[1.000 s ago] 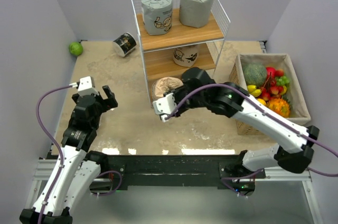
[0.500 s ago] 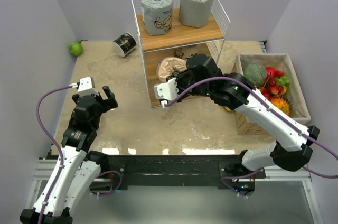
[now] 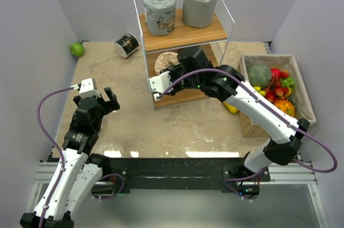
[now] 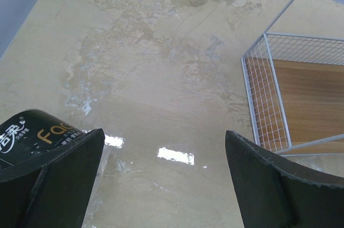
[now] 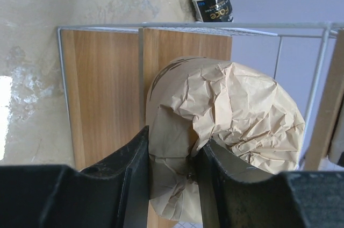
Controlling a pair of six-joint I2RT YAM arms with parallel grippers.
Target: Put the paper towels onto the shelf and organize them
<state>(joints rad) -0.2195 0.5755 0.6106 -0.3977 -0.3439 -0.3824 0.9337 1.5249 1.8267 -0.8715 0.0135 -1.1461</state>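
Fingers (image 5: 133, 177) of the right gripper (image 5: 172, 155) are pinched on the crumpled wrap of a beige paper towel roll (image 5: 242, 126) at the left of the shelf (image 5: 102, 93), in its middle tier; it should be set down upright there before release.

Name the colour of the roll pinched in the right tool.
Beige, in crinkled wrapping; the paper towel roll shows best in the right wrist view.

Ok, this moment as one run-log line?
right gripper: shut on beige roll, at shelf below top board | left gripper: open, over table | black roll: lying on table
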